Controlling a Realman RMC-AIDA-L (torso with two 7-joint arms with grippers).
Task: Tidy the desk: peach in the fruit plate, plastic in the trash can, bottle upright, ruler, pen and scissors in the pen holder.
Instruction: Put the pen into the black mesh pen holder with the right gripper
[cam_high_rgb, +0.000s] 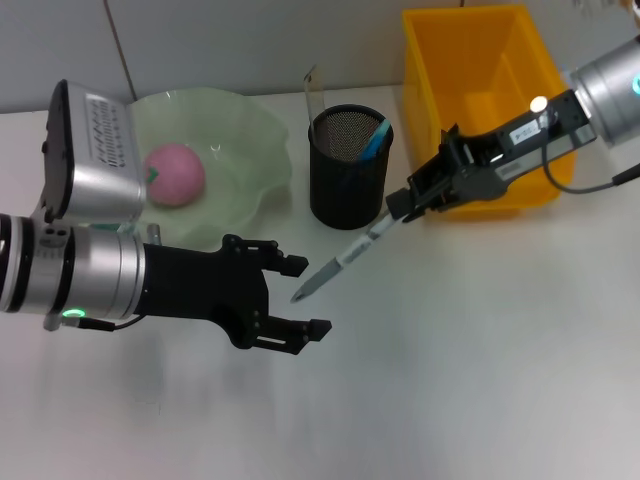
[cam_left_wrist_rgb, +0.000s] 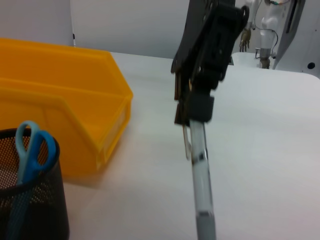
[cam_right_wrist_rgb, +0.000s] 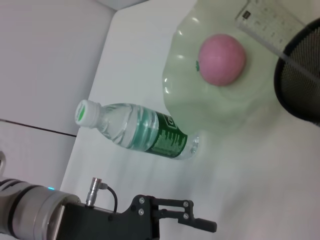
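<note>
White desk surface (cam_high_rgb: 480, 370), pale tiled wall (cam_high_rgb: 200, 40) behind it, another robot's white body (cam_left_wrist_rgb: 272, 30) far off

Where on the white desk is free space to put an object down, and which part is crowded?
The white desk is bare in front of the yellow plastic bin and beside the left gripper. It is crowded around the black mesh pen holder, between the pale green fruit plate and the right gripper holding the grey pen.
</note>
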